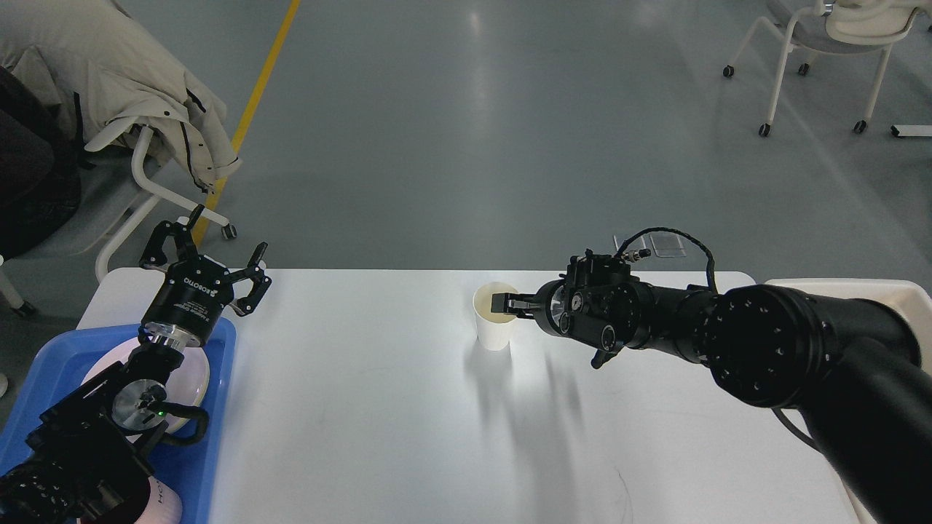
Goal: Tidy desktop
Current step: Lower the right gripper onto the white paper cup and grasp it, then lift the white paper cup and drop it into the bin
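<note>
The white desktop point(378, 407) fills the lower view. A white paper cup point(494, 329) stands upright on it near the far edge, a little right of centre. My right gripper point(510, 303) reaches in from the right at the cup's rim. One finger is inside the cup and the other is against the outside of its right wall, so it pinches the wall. My left gripper point(211, 260) is open and empty, with its fingers spread, above the far corner of the blue tray point(218, 342).
The blue tray at the left front holds a white plate point(195, 378) and a white container point(166, 503) with printed letters, partly hidden by my left arm. A cream bin point(852, 290) sits at the right edge. Chairs stand on the floor beyond the table.
</note>
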